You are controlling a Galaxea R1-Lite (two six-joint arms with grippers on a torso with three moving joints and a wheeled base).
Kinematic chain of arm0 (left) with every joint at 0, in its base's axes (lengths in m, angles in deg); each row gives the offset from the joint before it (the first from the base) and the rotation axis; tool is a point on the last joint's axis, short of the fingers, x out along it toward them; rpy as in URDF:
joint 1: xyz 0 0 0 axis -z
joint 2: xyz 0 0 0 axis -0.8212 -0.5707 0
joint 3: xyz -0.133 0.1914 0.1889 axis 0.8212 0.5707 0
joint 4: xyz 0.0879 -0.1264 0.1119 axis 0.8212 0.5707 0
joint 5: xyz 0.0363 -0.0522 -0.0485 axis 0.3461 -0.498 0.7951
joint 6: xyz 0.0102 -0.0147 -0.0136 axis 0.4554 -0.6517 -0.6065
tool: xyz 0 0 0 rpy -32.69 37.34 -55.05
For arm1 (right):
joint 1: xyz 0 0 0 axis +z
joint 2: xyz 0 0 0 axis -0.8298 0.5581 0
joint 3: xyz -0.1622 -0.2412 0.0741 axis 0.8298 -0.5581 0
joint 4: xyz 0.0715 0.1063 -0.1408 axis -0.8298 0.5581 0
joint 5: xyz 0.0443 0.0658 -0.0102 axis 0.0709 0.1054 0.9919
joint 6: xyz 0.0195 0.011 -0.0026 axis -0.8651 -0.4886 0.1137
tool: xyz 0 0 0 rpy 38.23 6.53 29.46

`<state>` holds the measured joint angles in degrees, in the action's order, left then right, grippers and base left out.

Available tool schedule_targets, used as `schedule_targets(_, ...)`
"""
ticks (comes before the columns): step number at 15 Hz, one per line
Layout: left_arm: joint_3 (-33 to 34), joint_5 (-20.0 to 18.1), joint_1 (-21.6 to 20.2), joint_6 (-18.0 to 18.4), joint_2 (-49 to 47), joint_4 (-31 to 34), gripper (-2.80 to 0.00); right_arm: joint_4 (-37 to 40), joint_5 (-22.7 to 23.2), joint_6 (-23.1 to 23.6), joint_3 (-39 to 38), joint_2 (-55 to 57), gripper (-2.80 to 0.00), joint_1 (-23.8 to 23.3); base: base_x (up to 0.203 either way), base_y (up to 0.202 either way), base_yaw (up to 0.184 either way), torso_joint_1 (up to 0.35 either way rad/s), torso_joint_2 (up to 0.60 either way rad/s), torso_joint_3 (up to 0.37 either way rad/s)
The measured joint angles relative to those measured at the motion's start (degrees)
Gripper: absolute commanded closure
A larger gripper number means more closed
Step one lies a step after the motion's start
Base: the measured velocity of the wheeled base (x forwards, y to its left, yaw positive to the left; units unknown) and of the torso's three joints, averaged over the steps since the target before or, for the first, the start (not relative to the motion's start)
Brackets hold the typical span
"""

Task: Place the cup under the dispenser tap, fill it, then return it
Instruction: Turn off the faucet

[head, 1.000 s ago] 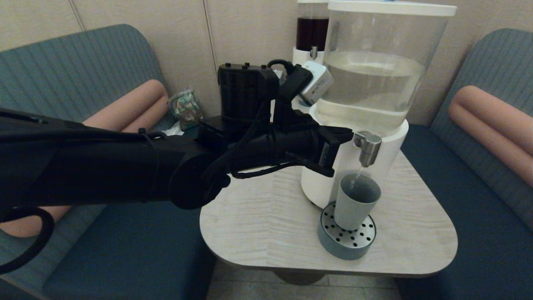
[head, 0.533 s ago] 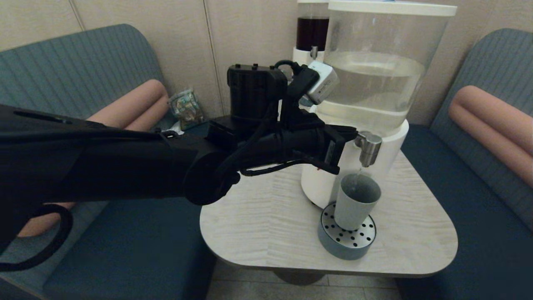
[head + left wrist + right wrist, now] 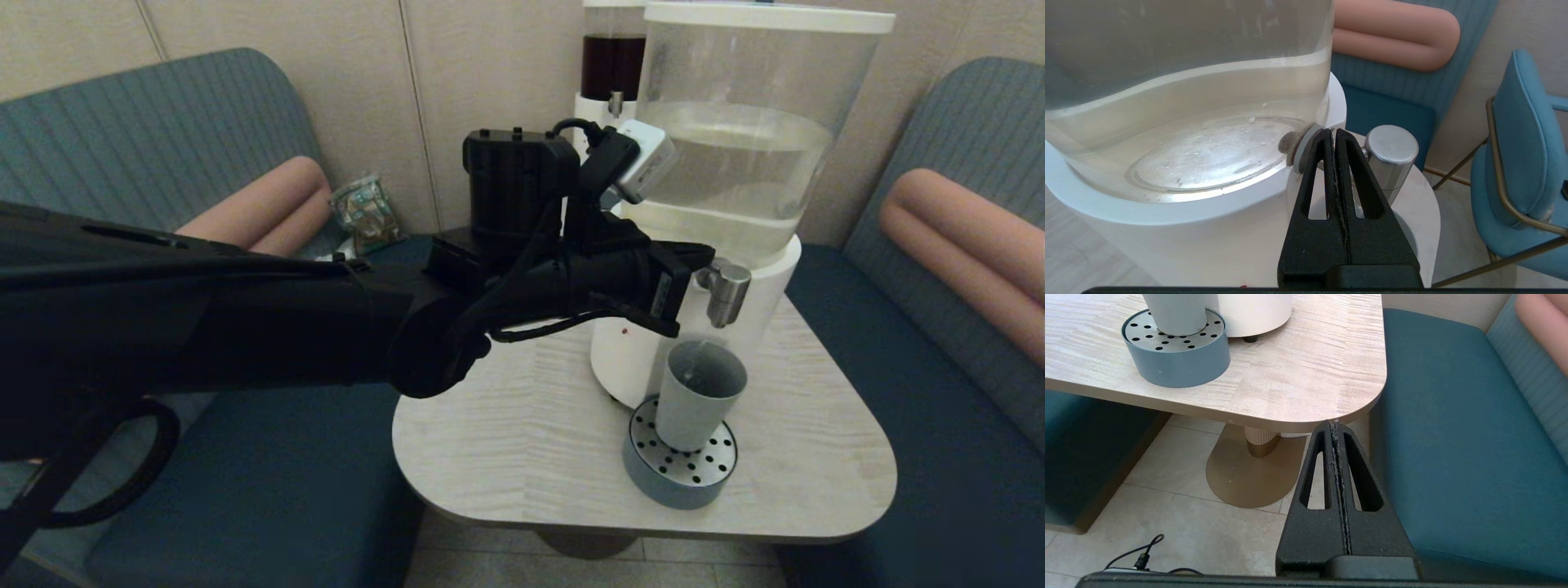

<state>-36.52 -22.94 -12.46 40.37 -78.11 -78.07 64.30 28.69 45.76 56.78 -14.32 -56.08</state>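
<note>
The grey-blue cup (image 3: 699,396) stands upright on the round perforated drip tray (image 3: 682,478), directly below the steel dispenser tap (image 3: 727,292) of the big clear-tank dispenser (image 3: 735,139). My left gripper (image 3: 698,257) reaches across from the left and is shut, with nothing held. In the left wrist view its tips (image 3: 1331,131) sit at the tap's neck beside the grey washer, just left of the tap's steel cap (image 3: 1391,145). My right gripper (image 3: 1334,423) is shut and parked low, off the table's front right corner. The cup's lower part (image 3: 1175,314) shows there on the tray (image 3: 1175,363).
A smaller dispenser with dark liquid (image 3: 612,65) stands behind the big one. The light wood table (image 3: 522,441) is flanked by teal bench seats (image 3: 939,425). A packet (image 3: 363,208) lies at the back left. A blue chair (image 3: 1527,171) stands beyond the table.
My left arm has pushed forward and to the right, bringing its shut gripper up against the tap. The thin stream seen under the tap earlier no longer shows. The cup has not moved.
</note>
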Motion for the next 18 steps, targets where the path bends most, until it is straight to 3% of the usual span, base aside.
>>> schedule_targets(18, 4.9, 1.4, 0.0, -2.2, 4.3, 0.3, 0.0, 0.0, 0.0, 0.0, 0.0, 0.0, 0.0, 0.0, 0.0, 0.0, 0.0, 0.0, 0.0, 0.0)
